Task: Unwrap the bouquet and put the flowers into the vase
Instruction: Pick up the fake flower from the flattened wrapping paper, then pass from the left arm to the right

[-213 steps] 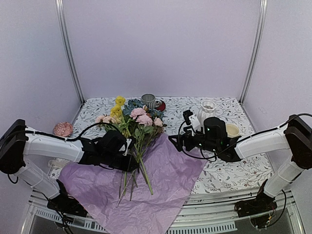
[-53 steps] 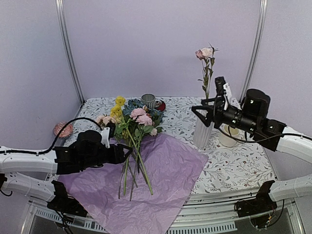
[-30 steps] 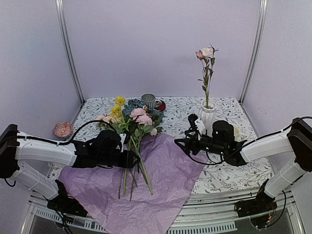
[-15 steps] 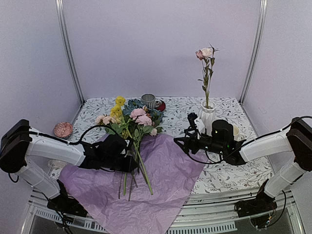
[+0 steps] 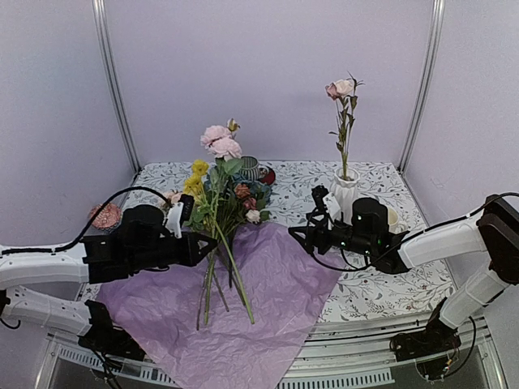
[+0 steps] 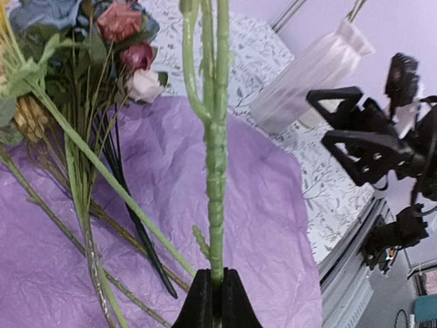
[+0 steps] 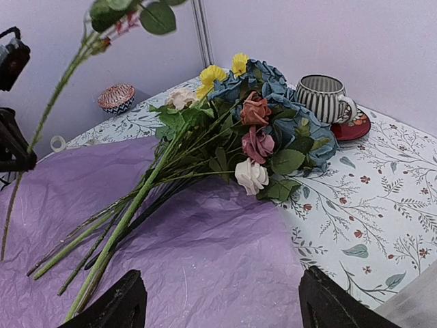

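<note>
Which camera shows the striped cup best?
Right wrist: the striped cup sits clear and close on its red saucer. Top external shows it small, partly behind the raised flower; left wrist misses it.

Crinkled, matt purple tissue paper. Ridged, slightly glossy green plastic stem. White ribbed ceramic vase, soft sheen. Glossy glazed striped cup. Matt floral-print tabletop cover, cloth or paper, can't tell. Matt black plastic left pincer.
</note>
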Motion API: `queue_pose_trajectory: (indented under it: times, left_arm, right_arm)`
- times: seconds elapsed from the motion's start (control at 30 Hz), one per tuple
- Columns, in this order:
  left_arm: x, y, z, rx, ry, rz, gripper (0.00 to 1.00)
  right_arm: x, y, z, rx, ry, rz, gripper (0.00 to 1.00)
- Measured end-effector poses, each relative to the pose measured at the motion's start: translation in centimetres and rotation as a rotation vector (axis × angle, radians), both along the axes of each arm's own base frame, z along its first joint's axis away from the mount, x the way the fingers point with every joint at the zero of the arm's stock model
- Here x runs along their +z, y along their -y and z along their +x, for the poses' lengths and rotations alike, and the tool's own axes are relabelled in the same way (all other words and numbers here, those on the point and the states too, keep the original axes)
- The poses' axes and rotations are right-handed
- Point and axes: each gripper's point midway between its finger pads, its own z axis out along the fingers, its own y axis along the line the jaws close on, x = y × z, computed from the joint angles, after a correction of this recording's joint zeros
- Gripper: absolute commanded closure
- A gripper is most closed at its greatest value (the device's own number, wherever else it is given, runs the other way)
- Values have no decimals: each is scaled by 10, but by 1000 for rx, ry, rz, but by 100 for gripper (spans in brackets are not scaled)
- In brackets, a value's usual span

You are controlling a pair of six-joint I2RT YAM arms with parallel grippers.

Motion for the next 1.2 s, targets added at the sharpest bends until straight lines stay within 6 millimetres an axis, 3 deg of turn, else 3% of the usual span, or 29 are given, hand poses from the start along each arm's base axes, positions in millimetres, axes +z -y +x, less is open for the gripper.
queue_pose_trajectory:
  times: [0.1,0.23,0.33,0.53,0.63,0.87,1.03,1.2]
  left_arm:
    - [26,-8,-7,-9,84,-102,100]
    - [35,-17,-21,-42,153,-210,100]
    - [45,-21,-29,-67,199,-276,100]
    - [83,-24,-43,-124,316,-414,100]
    - [92,-21,-48,-161,352,-449,100]
    - [88,-7,-53,-234,356,-447,100]
    - [87,-2,-55,-263,357,-454,100]
    - [93,0,-58,-284,377,-469,100]
  right_arm:
    - [1,0,-1,3,0,1,21]
    - [15,-5,-11,44,12,27,21]
    - [42,-17,-33,114,40,81,21]
    - [100,-63,-72,260,55,210,21]
    - [120,-85,-83,309,34,264,21]
    - [121,-123,-98,395,-36,290,24]
    - [116,-139,-106,445,-73,292,40]
    - [126,-153,-108,490,-90,320,51]
